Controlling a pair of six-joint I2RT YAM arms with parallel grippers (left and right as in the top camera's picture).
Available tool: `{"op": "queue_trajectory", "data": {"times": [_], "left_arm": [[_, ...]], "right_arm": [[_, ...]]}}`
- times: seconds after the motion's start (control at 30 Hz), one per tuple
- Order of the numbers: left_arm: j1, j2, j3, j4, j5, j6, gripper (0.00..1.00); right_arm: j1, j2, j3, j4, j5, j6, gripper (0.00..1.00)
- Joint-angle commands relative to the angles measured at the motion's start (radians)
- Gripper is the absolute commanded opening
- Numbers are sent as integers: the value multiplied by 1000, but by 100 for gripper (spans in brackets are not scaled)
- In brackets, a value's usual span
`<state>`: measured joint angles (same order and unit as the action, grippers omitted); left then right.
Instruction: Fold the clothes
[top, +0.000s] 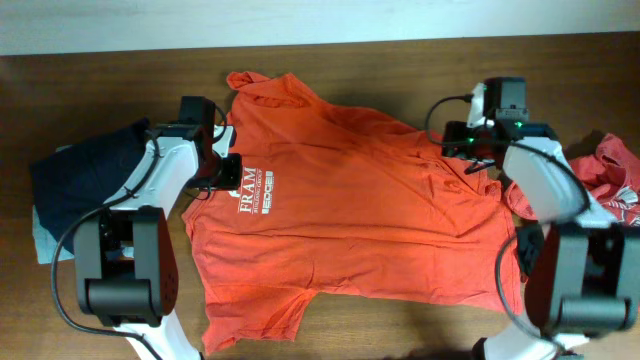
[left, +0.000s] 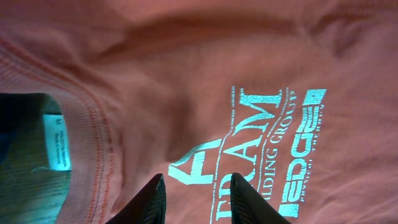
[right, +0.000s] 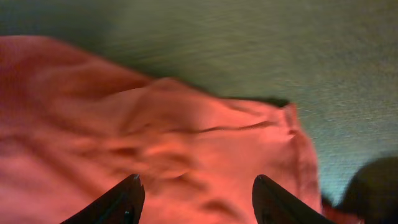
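An orange-red T-shirt (top: 360, 210) lies spread flat across the wooden table (top: 400, 60), its white lettering (top: 255, 190) near the left side. My left gripper (top: 228, 168) hovers over the chest print beside the collar. In the left wrist view its jaws (left: 198, 186) stand apart, the lettering (left: 261, 137) showing between them, nothing pinched. My right gripper (top: 478, 160) is over the shirt's right edge. In the right wrist view it (right: 196, 186) is part open above the rumpled fabric (right: 186, 143), holding nothing.
A dark navy garment (top: 85, 170) is heaped at the left edge on a pale grey-green piece (top: 42, 240). Another orange-red garment (top: 615, 175) is bunched at the far right. A white size label (left: 56, 143) shows inside the collar.
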<state>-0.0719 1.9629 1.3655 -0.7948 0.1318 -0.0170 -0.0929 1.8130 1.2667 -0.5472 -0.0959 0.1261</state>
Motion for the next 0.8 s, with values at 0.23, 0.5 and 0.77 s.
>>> {"op": "queue_trajectory", "data": {"times": [0.23,0.5,0.77], "left_arm": [[-84,12,8,18,2,127,34],[-105,144,2,14,4,169,20],[-111,211,2,2,3,169,15]], "right_arm": [[-138,108,-5,79,-81,-14,61],[-137,202,-5,127,-89,6,52],[-138,212,37,238,-140,6,4]]}}
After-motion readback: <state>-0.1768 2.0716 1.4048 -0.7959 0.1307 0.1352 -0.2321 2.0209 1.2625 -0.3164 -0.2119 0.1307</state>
